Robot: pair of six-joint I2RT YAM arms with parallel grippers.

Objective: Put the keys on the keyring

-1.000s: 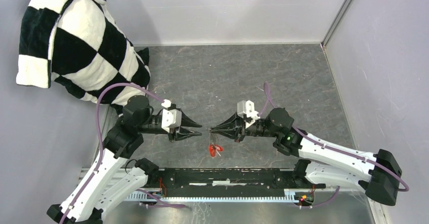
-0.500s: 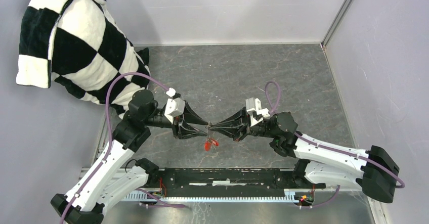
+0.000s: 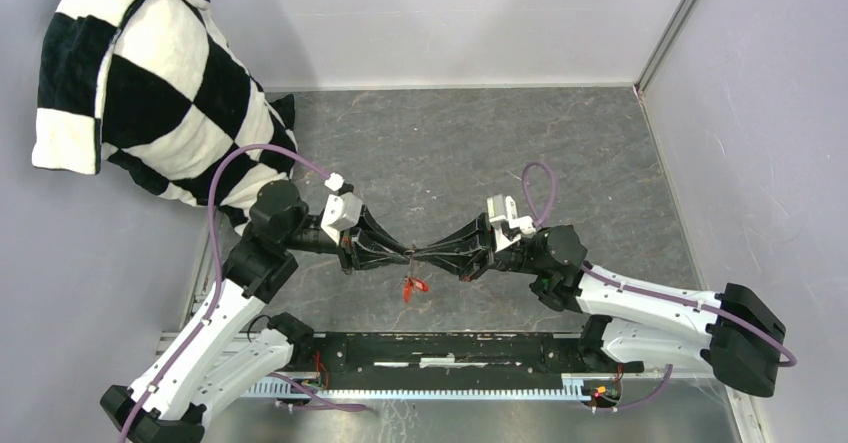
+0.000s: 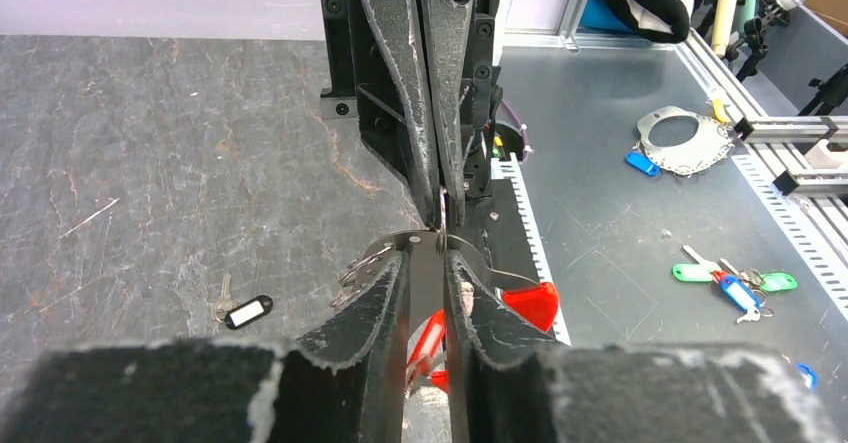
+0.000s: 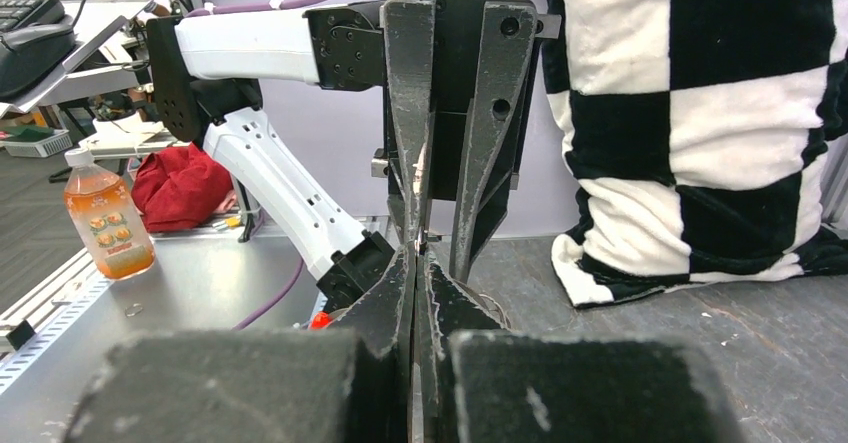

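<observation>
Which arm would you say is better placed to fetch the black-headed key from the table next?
Probably left: the right gripper is shut on the keyring, while the left gripper has its jaws apart.

Tiny ring, hard to see
From above the keyring (image 3: 412, 255) is too small to make out; its red fob (image 4: 429, 336) hangs in view below the grippers (pillow (image 3: 130, 73) cut off too).

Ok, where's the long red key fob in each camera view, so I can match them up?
Top external: elongated bright red plastic fob lower centre, under the meeting tips.
Left wrist: fob bottom centre, between the near fingers.
Right wrist: only a red sliver left of the near fingers, probably it.
Shared landmark: both arms' black fingers meeting tip to tip.
</observation>
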